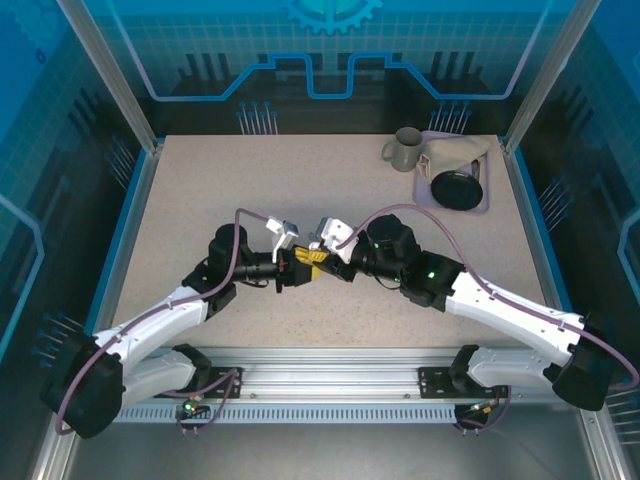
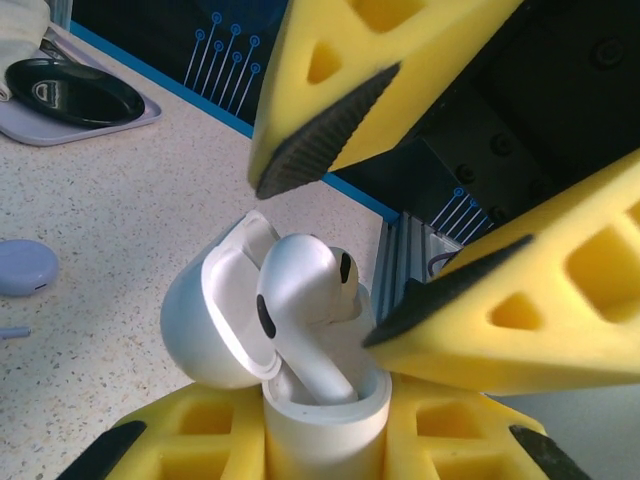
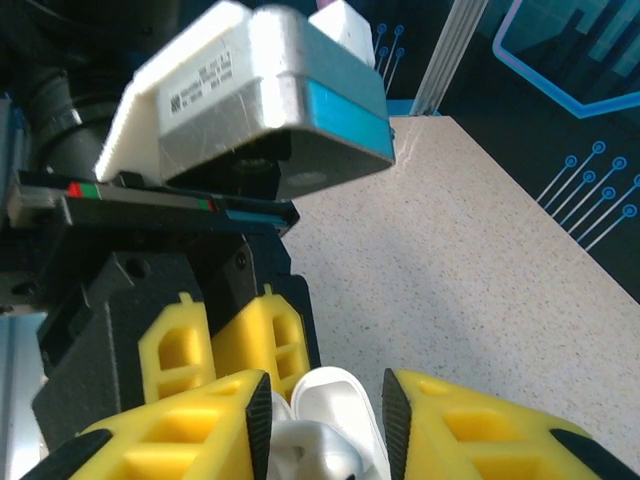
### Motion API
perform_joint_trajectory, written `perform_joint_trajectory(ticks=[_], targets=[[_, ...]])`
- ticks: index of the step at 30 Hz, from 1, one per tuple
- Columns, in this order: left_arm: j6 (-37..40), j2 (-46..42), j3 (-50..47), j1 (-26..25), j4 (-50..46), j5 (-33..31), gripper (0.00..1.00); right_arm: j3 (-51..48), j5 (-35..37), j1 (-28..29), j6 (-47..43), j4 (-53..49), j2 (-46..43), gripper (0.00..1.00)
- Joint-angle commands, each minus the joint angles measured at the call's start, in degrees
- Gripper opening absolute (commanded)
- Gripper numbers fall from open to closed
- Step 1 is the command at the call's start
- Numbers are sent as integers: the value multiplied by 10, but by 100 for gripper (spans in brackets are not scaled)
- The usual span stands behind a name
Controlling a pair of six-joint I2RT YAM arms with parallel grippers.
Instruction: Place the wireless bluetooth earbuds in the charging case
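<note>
Two grippers: we see them tip to tip over the middle of the table point(image 1: 200, 200).
Left gripper point(image 2: 325, 445): clamped on the white charging case point(image 2: 322, 420), lid swung open.
Right gripper point(image 3: 325, 400): fingers apart, one above the lid, one beside the case mouth.
White earbud point(image 2: 300, 300): standing stem-down in the case, head above the rim, between the right fingers.
Lavender disc point(image 2: 20, 268): lying on the table, well apart from the case.
Tray point(image 1: 422, 192): far right corner, carrying a cloth point(image 1: 404, 150) and a black disc point(image 1: 458, 190).
</note>
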Motion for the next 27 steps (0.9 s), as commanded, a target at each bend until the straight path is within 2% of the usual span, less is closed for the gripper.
perform_joint_trajectory(ticks=[1,11,20,27], targets=[[26,-11,17,-2,2,2,0,22,-24,10,15,-10,-17,38],[46,-11,20,-6,-8,2,0,38,14,7,48,-23,-33,39],[85,-26,25,-7,-30,-19,0,89,72,1,91,-124,-51,40],[100,-30,29,-8,-32,-36,0,111,123,-1,114,-197,-59,31]])
